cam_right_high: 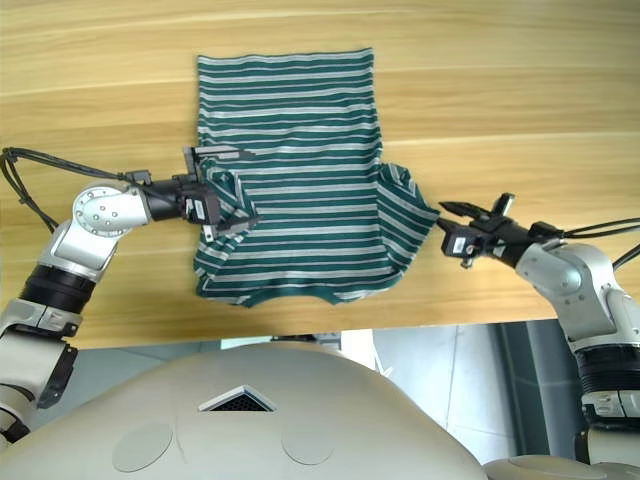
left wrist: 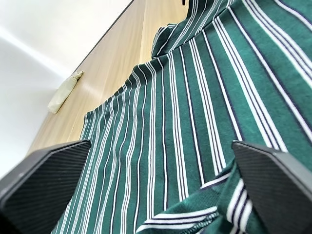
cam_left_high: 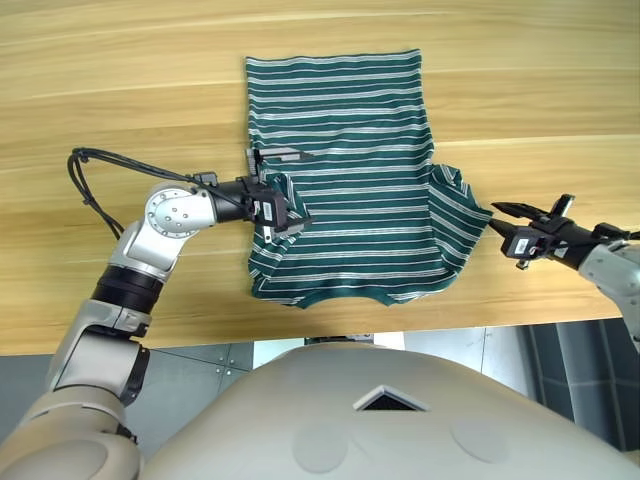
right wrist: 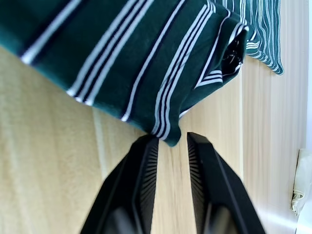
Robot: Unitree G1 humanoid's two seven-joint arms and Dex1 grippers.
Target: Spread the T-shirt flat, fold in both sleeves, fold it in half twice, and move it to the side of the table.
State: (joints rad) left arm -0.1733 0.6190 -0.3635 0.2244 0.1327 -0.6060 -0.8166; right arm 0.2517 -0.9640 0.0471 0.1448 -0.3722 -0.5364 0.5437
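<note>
A green T-shirt [cam_left_high: 350, 170] with white stripes lies on the wooden table [cam_left_high: 120, 80], collar toward the near edge. My left gripper [cam_left_high: 290, 187] is open over the left sleeve [cam_left_high: 280, 195], which lies bunched in over the body. In the left wrist view its fingers [left wrist: 44, 170] stand wide apart with striped cloth between them. My right gripper [cam_left_high: 497, 211] is at the shirt's right side, closing on the tip of the right sleeve [cam_left_high: 455, 200]. That sleeve is drawn out to a point and lies on the table.
The table's near edge [cam_left_high: 200, 340] runs just below the collar. A small beige object [left wrist: 63, 91] lies far off on the table. Bare wood extends to the left, to the right and beyond the hem [cam_left_high: 330, 58].
</note>
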